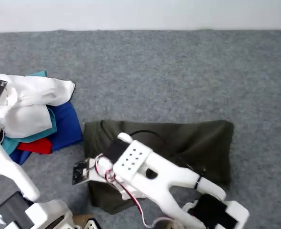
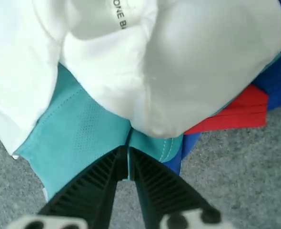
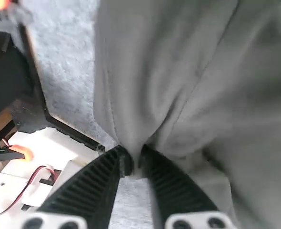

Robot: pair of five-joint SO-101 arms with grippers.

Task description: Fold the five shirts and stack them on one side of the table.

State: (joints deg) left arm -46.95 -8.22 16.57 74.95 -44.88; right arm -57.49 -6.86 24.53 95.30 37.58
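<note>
**High view.** Four garments lie heaped at the left edge of the grey carpeted table [image 1: 178,71]: a rumpled white fabric shirt [image 1: 31,102] on top, over a teal fabric shirt [image 1: 26,139], a red fabric shirt [image 1: 35,146] and a blue fabric shirt [image 1: 66,124]. The olive-green cotton shirt [image 1: 197,138] lies apart, lower centre, laid out as a rough rectangle. The left arm [image 1: 2,162] stands at the heap. The right arm [image 1: 150,171] reaches over the olive-green cotton shirt.

**Left wrist view.** The left gripper [image 2: 127,160] has its jaws drawn together, pinching the hem of the teal fabric shirt, just below the white bulge.

**Right wrist view.** The right gripper [image 3: 131,160] has its jaws narrow, clamped on a gathered edge of the olive-green cotton shirt.

**Status.** I judge the task incomplete. All five shirts are on the table. The heap is not squared, and I cannot tell which of its shirts are properly folded. The olive-green cotton shirt is mid-fold and not yet stacked. What is left is to finish that fold, tidy the heap and add the fifth shirt.
</note>
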